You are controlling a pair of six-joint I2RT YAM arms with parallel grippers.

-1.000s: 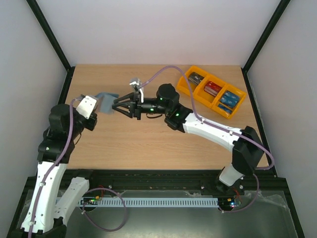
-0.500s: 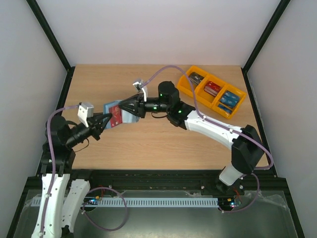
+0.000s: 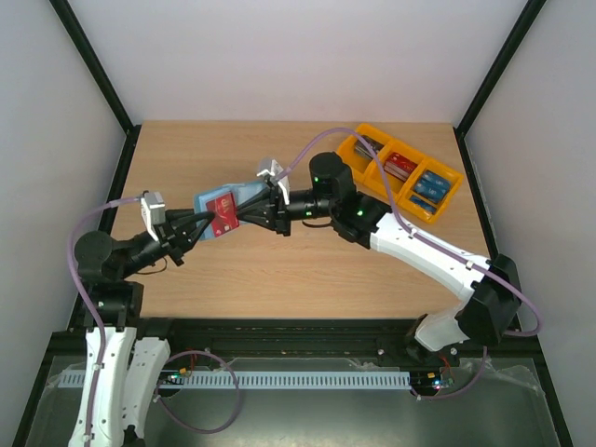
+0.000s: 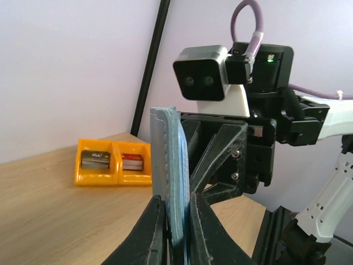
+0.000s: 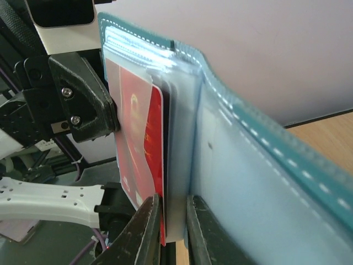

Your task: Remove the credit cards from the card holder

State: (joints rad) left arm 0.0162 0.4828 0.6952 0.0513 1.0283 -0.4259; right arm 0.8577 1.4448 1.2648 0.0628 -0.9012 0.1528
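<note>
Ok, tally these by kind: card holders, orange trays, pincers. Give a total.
card holder: 1
orange tray: 1
pincers: 2 (left pincer, right pincer)
Total: 4

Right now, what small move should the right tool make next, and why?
Probably close the right tool fully on the red card: its tips straddle the card's edge, while the left tool clamps the holder.
</note>
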